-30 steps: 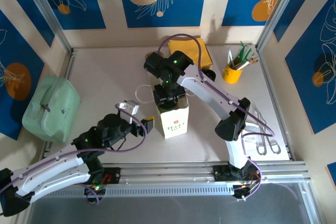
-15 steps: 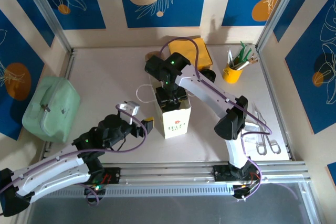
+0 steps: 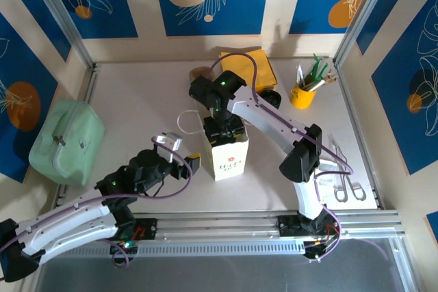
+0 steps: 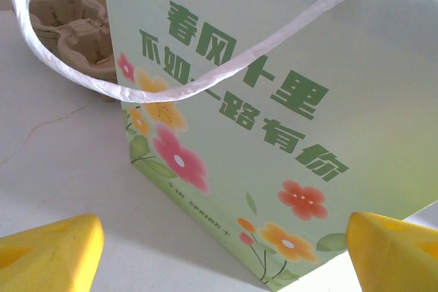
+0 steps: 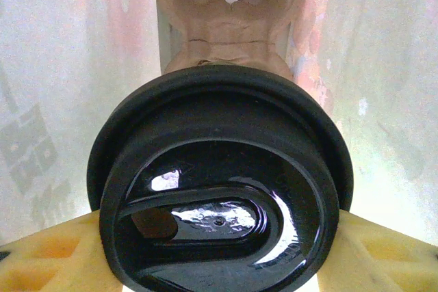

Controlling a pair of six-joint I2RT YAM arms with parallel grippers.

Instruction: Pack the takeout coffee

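The takeout coffee shows its round black lid close up, with my right gripper shut on it, yellow pads at both sides of the cup. It hangs inside the pale green paper bag, above a brown cardboard cup carrier at the bag's bottom. From above, the right gripper is sunk in the bag's mouth. My left gripper stands open just left of the bag, its yellow pads wide apart and empty. The bag's white handle loops across that view.
A mint green pouch lies at the far left. A yellow pot of pens stands at the back right, a yellow cloth behind the bag, a black lid pile beside it. Metal tools lie at the right edge.
The right gripper has sunk a little deeper into the bag with the cup. The left arm has barely moved.
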